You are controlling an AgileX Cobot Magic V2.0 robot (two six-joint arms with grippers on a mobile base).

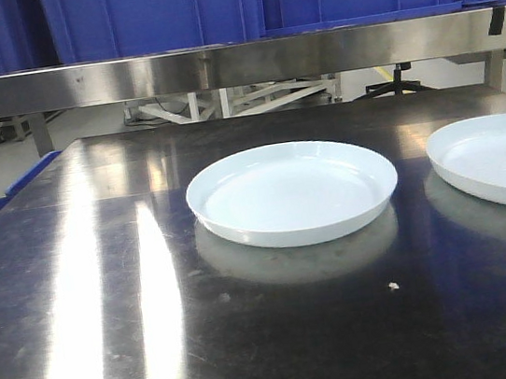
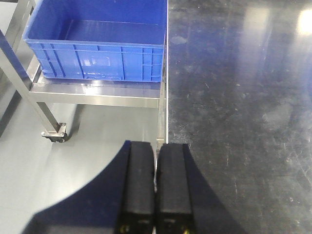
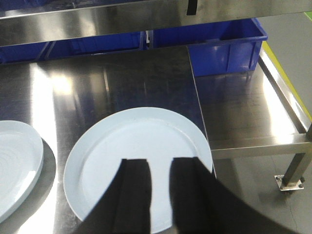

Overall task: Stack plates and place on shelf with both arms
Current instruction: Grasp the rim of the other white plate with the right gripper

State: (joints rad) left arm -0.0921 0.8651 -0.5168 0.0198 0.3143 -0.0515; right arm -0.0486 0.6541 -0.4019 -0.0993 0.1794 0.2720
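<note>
Two plates (image 1: 291, 193) apart (unstacked), steel tabletop (image 1: 110, 313)

A white plate (image 1: 291, 192) lies flat near the middle of the dark steel table (image 1: 108, 295). A second plate (image 1: 499, 160) lies apart to its right, cut off by the frame edge. Behind them runs a steel shelf rail (image 1: 217, 65) with blue crates (image 1: 153, 13) above it.

You have bright overhead light. Left of the plate (image 1: 291, 192), two white glare streaks wash out the tabletop (image 1: 348, 327); just in front of the plate lies its pale reflection. The front view looks slightly soft throughout.
</note>
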